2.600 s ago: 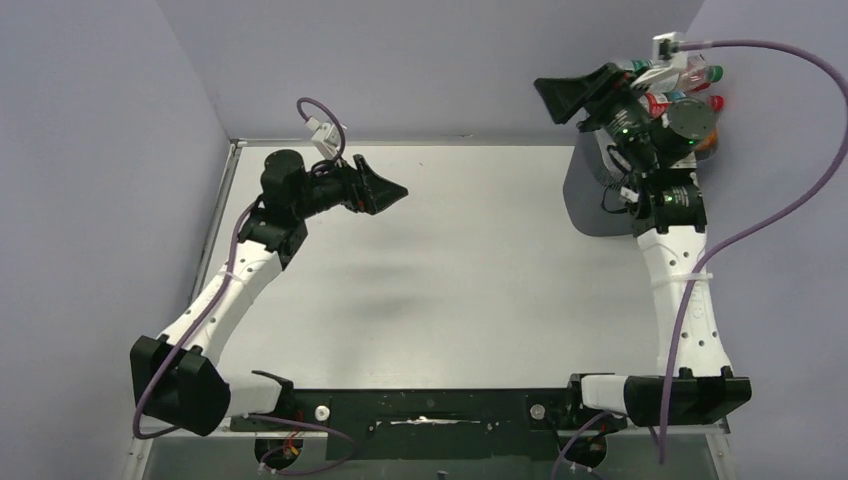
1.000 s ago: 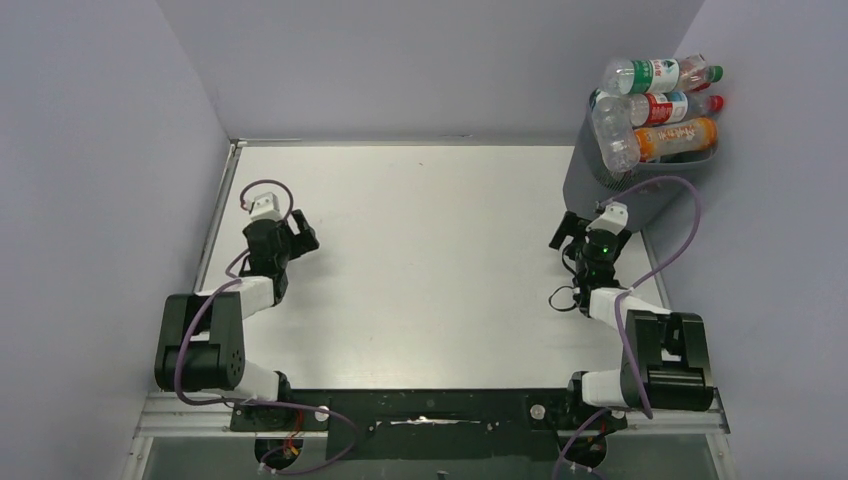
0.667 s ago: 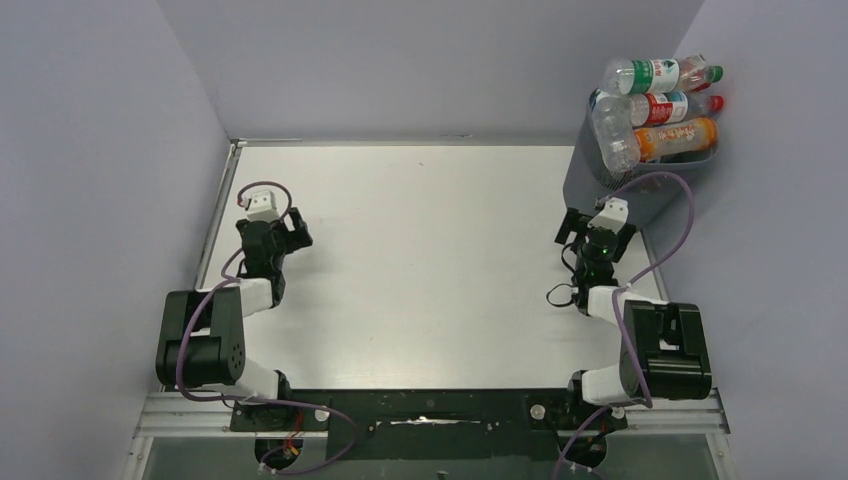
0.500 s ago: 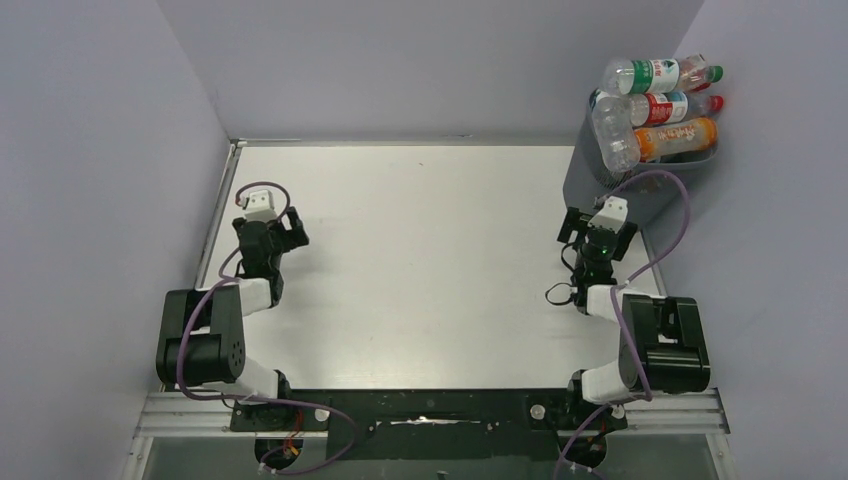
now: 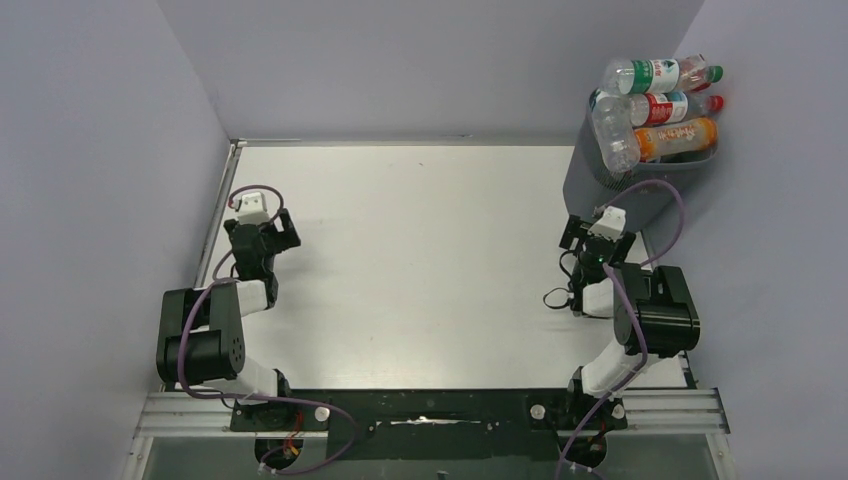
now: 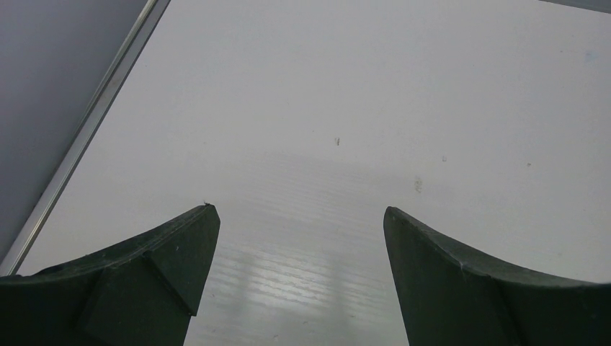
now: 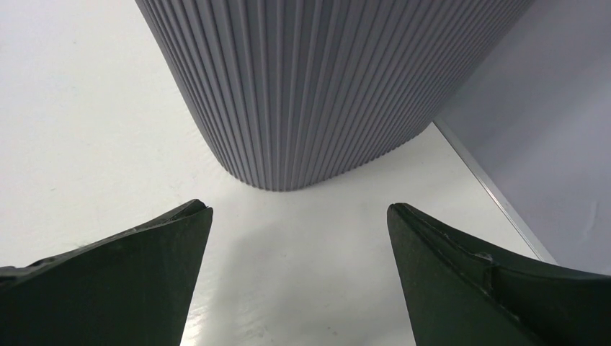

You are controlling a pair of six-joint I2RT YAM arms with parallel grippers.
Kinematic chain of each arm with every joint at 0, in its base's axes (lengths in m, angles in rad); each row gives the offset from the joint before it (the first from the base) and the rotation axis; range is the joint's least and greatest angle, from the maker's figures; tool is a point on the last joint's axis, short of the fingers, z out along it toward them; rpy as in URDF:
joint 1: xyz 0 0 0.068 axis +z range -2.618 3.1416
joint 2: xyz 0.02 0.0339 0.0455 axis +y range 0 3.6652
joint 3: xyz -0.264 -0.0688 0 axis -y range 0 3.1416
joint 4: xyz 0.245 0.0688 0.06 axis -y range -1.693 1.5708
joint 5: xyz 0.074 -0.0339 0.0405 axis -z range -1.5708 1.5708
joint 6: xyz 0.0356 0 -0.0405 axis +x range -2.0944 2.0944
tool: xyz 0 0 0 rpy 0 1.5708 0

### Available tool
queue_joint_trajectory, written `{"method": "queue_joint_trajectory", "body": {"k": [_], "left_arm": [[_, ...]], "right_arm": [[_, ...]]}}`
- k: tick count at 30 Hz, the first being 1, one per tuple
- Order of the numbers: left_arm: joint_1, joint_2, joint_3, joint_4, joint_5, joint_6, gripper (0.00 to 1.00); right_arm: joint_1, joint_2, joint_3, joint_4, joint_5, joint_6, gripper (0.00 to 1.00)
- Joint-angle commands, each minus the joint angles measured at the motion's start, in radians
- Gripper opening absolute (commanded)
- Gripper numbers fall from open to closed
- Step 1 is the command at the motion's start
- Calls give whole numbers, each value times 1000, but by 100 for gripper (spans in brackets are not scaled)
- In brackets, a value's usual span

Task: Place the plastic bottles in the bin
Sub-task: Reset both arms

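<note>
Two robot arms: the left arm (image 5: 205,345) and right arm (image 5: 660,320) pair bulky black joint housings with smooth white shells. Thin purple cables (image 5: 650,182) loop along both. White camera blocks (image 5: 250,208) top the wrists. Dark wedge-shaped jaws.

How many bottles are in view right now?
4 clearly, all heaped at the top of the bin: green-labelled bottle farthest back, red-labelled bottle next, orange bottle nearest, clear bottle on the left. Others may be hidden beneath.
</note>
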Motion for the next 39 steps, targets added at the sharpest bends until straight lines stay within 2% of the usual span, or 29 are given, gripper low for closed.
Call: {"method": "queue_joint_trajectory", "body": {"k": [1,5,7,8,15,19,26,29,33,35,37,39], "left_arm": [[15,-54,-34,109,-18,-2,86],[19,-93,-69,109,-47,-13,86],[17,-106,-77,104,-40,-13,86],[17,-112,-82,103,-39,-14,86],[17,-112,-84,105,-21,-36,85],[19,-115,-90,111,-3,-51,85],[19,-110,-92,107,40,-63,86],[19,-127,-100,97,57,-59,86],[17,-164,-110,49,27,-56,85],[7,-191,-115,17,-5,-50,86],[4,-213,-133,18,-22,-50,85],[5,-220,-159,46,-29,-53,86]], "right_arm": [[-8,-14,40,112,-4,8,98],[-11,-31,-40,245,19,7,98],[-13,-47,-110,377,-15,-12,98],[-13,-68,-131,391,-39,-8,98],[-10,-254,-137,207,-143,11,98],[3,-349,-122,30,-96,2,98],[14,-404,-162,-35,-32,-10,98],[22,-379,-185,-11,-5,-9,98],[32,-261,-272,223,21,-26,98],[37,-193,-261,289,37,-32,98],[34,-166,-205,177,-4,-26,98],[32,-110,-178,206,-20,-50,98]]}}
